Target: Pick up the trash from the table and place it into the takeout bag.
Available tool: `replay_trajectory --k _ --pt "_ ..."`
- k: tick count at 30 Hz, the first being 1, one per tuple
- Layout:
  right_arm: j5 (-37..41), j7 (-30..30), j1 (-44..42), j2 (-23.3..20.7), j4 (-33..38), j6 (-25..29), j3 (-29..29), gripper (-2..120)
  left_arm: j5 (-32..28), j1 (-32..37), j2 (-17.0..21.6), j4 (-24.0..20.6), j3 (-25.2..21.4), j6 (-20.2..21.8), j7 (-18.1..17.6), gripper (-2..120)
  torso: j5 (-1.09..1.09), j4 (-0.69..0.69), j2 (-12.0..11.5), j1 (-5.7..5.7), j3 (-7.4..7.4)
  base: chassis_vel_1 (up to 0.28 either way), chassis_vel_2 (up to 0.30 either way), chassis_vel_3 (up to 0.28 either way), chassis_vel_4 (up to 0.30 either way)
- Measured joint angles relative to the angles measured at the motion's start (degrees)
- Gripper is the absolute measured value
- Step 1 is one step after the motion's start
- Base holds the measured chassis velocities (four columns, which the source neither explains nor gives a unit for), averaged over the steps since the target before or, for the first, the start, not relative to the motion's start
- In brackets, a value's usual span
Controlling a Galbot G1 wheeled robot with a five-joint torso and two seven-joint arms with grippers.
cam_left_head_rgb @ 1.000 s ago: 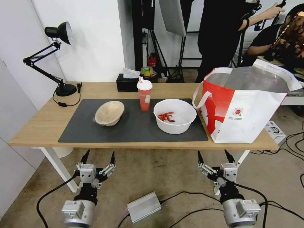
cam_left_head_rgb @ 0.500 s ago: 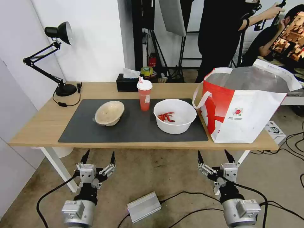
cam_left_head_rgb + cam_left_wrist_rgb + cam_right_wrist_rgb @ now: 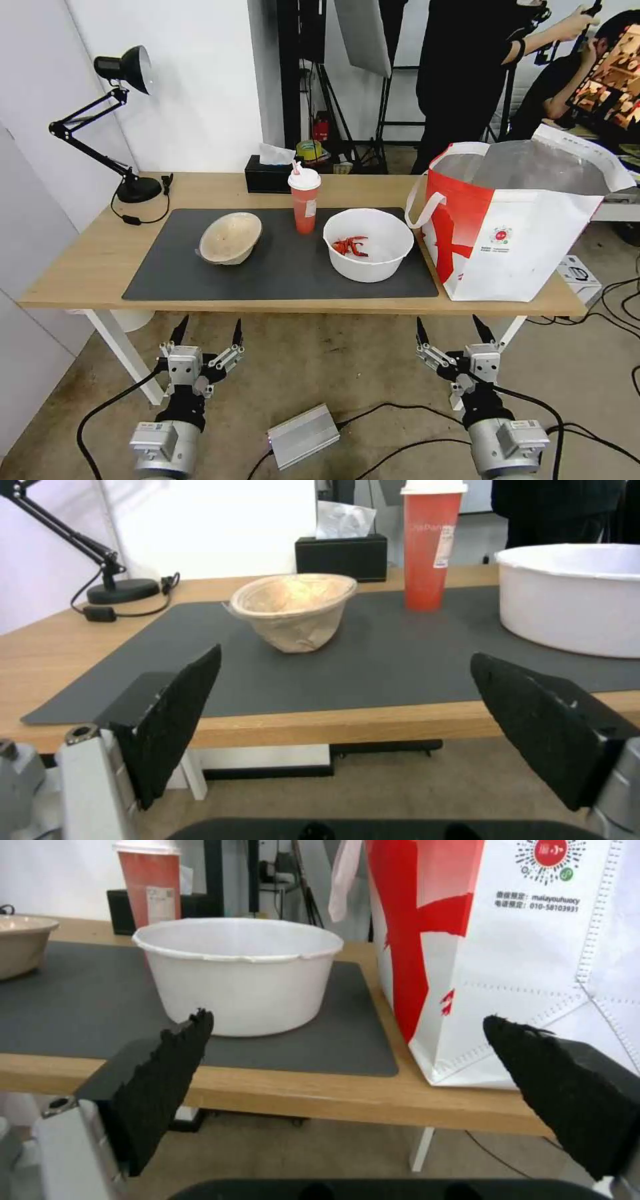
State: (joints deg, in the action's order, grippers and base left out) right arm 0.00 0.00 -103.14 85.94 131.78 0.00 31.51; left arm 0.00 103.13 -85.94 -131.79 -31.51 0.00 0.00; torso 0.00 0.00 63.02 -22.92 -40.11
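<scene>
I see the trash on the dark grey mat (image 3: 280, 267): the beige shallow bowl (image 3: 231, 237) tilted at left, the red drink cup (image 3: 305, 200) upright behind centre, the wide white bowl (image 3: 368, 243) with chili scraps at right. The takeout bag (image 3: 513, 227) stands open on the table (image 3: 80, 260), just right of the white bowl. My left gripper (image 3: 207, 332) and right gripper (image 3: 455, 330) hang below the near table edge, fingers spread, holding nothing.
</scene>
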Motion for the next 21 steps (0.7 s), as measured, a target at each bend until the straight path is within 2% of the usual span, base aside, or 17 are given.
replay_trajectory --k 21 --pt "0.0 0.0 0.0 0.0 0.1 -0.1 0.0 100 0.0 0.0 0.0 0.0 0.0 0.0 0.0 100 0.0 0.0 0.0 0.0 0.0 0.0 0.0 0.0 0.0"
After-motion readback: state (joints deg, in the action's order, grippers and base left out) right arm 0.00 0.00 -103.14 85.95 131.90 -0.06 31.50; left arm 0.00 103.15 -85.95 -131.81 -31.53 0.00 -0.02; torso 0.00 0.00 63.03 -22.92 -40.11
